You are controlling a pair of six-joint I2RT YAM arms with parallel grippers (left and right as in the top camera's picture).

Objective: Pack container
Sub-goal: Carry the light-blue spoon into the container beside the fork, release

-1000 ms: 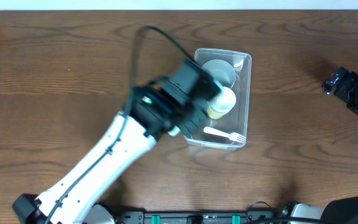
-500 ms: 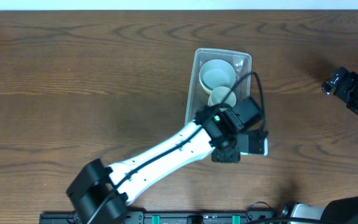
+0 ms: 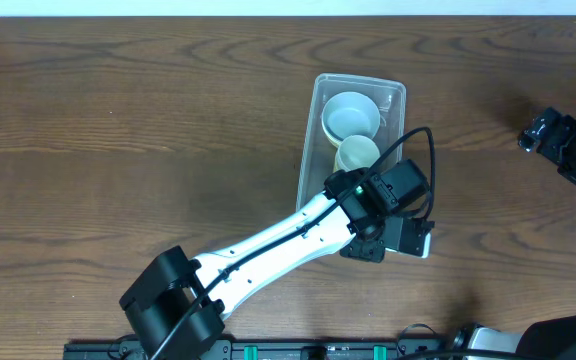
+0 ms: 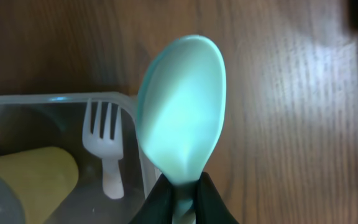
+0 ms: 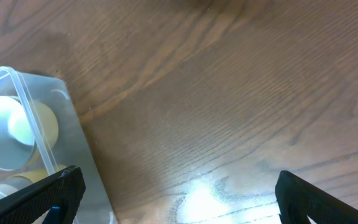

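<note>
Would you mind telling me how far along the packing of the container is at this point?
Done: a white bowl, a yellow cup and a white fork lie in the container. In hand: the left gripper is shut on a pale green spoon, above the container's corner, not yet inside. Left: placing and releasing the spoon. The right gripper is open, off to the side.

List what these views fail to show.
Overhead: the left arm covers the near end of the container, hiding the fork.
Left wrist: the handle of the spoon is hidden between the fingers of the left gripper and cut by the bottom edge.
Right wrist: the left edge cuts off most of the container.
</note>
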